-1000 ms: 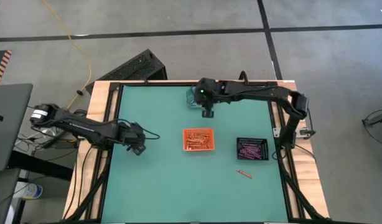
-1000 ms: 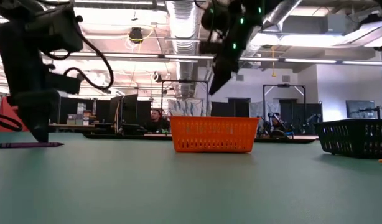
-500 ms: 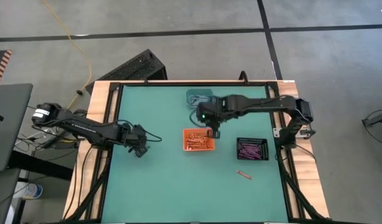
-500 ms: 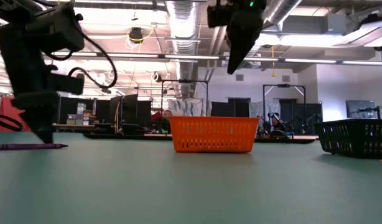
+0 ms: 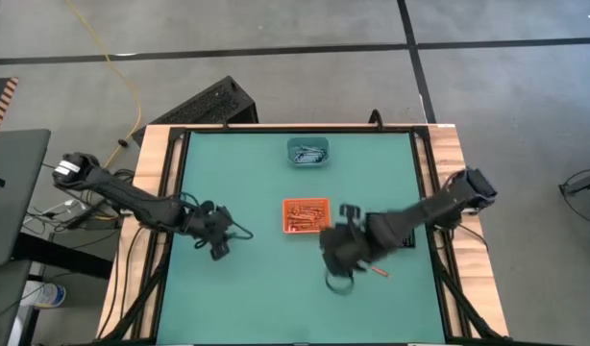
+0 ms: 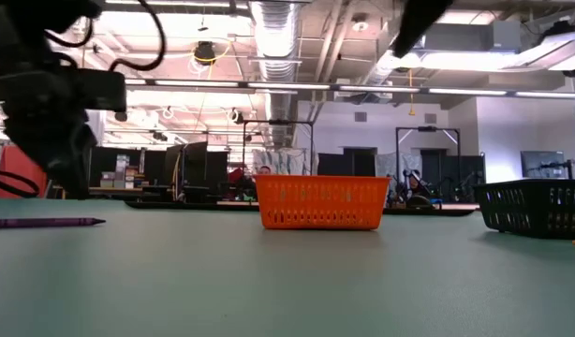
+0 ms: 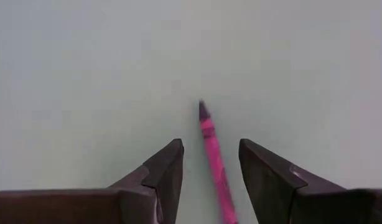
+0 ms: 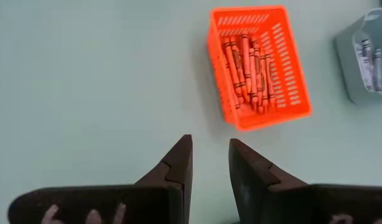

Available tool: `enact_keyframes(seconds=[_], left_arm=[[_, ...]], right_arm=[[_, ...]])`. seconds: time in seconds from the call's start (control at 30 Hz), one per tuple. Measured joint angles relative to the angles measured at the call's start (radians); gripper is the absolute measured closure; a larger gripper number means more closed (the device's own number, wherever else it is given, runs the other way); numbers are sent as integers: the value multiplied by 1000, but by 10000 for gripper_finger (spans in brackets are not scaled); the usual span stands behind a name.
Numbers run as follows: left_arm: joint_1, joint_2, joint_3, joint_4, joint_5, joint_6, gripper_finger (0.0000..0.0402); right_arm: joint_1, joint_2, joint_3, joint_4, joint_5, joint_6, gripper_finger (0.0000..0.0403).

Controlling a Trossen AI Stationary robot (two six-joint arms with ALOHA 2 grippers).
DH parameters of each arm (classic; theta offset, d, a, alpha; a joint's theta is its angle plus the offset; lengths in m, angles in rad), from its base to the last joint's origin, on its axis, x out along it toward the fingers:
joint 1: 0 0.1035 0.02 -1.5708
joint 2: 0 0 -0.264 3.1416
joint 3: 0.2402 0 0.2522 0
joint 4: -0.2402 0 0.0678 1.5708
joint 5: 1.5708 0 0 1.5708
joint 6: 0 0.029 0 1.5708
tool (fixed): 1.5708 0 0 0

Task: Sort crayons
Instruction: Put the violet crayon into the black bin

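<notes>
A pink-purple crayon (image 7: 211,152) lies flat on the green table, between the tips of my open left gripper (image 7: 209,165), which hangs just above it near the table's left side (image 5: 218,248); the fingers stand on either side without touching it. The low view shows the same crayon (image 6: 46,223) on the table. My right gripper (image 5: 338,267) hovers open and holds nothing, near-side of the orange tray (image 8: 259,65), which holds several orange crayons. One orange-red crayon (image 5: 377,271) lies loose beside the right arm.
A teal tray (image 5: 307,152) with bluish crayons stands near the far edge. A black tray (image 6: 540,208) stands at the right, mostly under the right arm in the high view. Bare green table lies along the near edge and at the left.
My right gripper has swept from above the teal tray at the far edge, over the orange tray, to the near side of the table. My left gripper has moved a little toward the near edge and risen off the table; the pink-purple crayon still lies there.
</notes>
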Motion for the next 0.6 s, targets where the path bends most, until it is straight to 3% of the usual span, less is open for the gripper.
enact_keyframes(seconds=[0.27, 0.43, 0.6], left_arm=[[-119, 162, -30, 89, -74, -60, 255], [-172, 281, -21, 85, -167, -105, 268], [-225, 307, -5, 96, -263, -109, 333]], right_arm=[[166, 1, -122, 38, 176, 247, 305], [202, 1, -209, 85, 175, 398, 305], [249, 0, -314, 158, 90, 497, 305]])
